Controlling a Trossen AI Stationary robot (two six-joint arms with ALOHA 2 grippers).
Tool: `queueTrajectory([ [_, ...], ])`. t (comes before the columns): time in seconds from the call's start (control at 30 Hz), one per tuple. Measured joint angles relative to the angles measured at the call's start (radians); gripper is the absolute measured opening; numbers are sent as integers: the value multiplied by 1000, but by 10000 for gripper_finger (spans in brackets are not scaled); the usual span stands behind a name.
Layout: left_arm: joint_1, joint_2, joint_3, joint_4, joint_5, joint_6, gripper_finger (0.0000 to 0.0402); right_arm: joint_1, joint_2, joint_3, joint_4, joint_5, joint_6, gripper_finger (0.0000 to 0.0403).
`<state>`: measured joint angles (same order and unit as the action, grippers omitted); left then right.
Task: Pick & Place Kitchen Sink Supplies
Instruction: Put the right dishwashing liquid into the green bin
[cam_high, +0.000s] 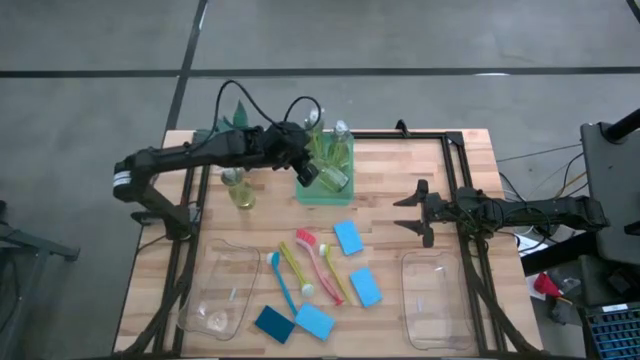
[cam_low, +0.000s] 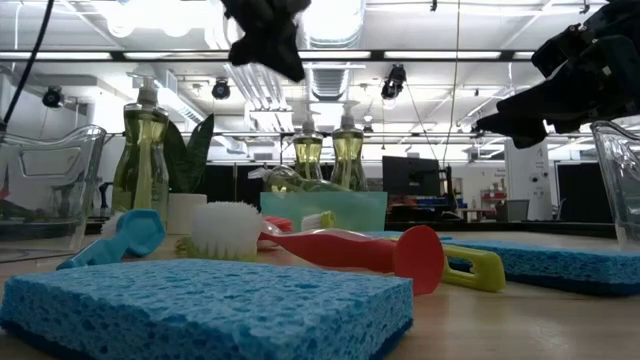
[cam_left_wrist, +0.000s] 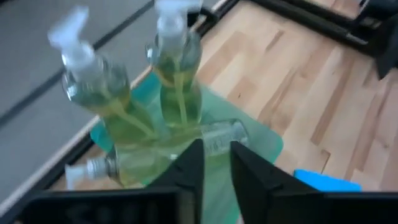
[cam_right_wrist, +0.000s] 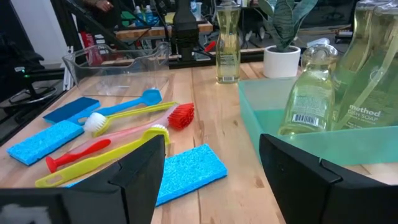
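Inside the pale green tray at the far middle of the wooden table, two clear pump bottles of yellow-green soap stand upright side by side, and a third soap bottle lies on its side in front of them. Directly above that lying bottle hangs the left gripper, its dark fingers narrowly apart with nothing between them (the bottle shows below the gap, not clamped). One more upright pump bottle stands on the bare wood just left of the tray, near a spiky green plant in a white pot. Nearer the front, the long-handled brushes lie in a loose cluster: a blue one, two yellow-green ones and a pink-red one, lying roughly side by side. Blue rectangular sponges surround them, one toward the tray, one to the right, and a light blue one touching a dark teal one at the front edge. Clear plastic bins sit at the front left and front right. Well apart at the table's right side, the right gripper hovers with its fingers spread wide and empty.
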<state>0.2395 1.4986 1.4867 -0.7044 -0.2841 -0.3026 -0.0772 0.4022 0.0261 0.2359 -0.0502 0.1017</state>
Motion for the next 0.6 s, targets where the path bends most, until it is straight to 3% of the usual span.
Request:
queueTrajectory([
  [0.33,21,0,-235,178,-45,-300,262,0,0,0,0,0,1,274],
  [0.47,21,0,-326,254,-98,-383,290,0,0,0,0,0,0,278],
  [0.6,24,-6,-412,351,-169,-413,290,0,0,0,0,0,0,278],
])
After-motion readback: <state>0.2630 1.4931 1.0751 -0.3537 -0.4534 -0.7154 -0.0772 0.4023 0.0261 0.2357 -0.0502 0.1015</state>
